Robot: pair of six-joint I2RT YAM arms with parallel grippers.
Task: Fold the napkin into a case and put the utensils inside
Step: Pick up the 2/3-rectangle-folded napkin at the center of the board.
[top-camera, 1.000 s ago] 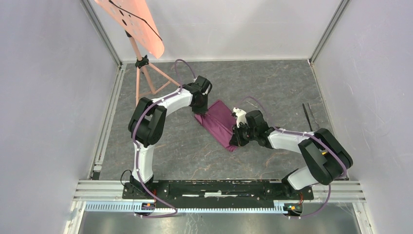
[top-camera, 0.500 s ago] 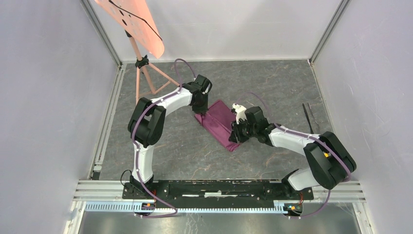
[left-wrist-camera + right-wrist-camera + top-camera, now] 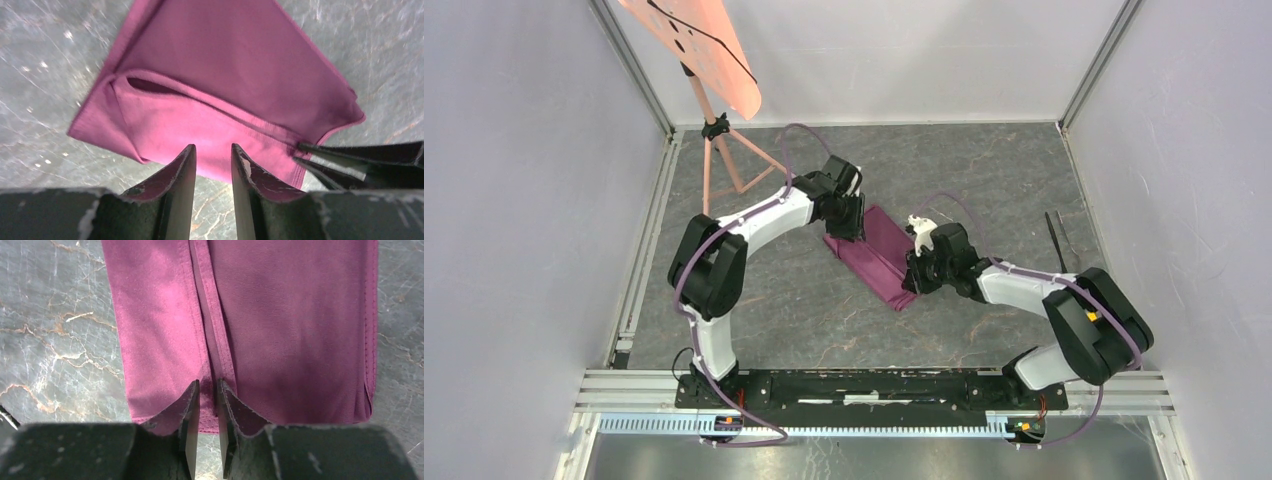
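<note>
left wrist: left jaws and right jaws both parted, empty; best lift straight up so the napkin (image 3: 220, 60) fold lies undisturbed.

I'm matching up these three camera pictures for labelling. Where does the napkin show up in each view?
Top external: the napkin lies at the centre, between the two arms.
Left wrist: the napkin fills the upper middle.
Right wrist: the napkin covers the upper centre and right.
Shared landmark: the grey marbled table around it.
</note>
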